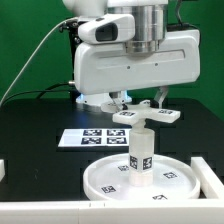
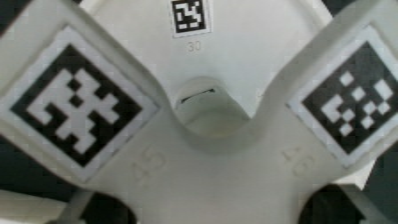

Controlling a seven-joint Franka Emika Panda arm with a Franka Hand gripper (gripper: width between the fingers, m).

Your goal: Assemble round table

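Exterior view | gripper (image 1: 143, 104) pinches cross-shaped base (image 1: 146, 117) | over upright leg (image 1: 140, 158) on round disc (image 1: 105, 178) | marker board (image 1: 88, 138) beyond on table (image 1: 30, 130)

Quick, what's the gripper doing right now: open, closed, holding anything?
Gripper: closed on the white cross-shaped base, by the look of both views.

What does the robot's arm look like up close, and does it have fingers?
The arm is mostly shiny white, with a big rounded boxy block and a grey round part above it. A thin black cable curves away beside it. At the end sits the end effector, which has two small fingers that look light grey with dark tips.
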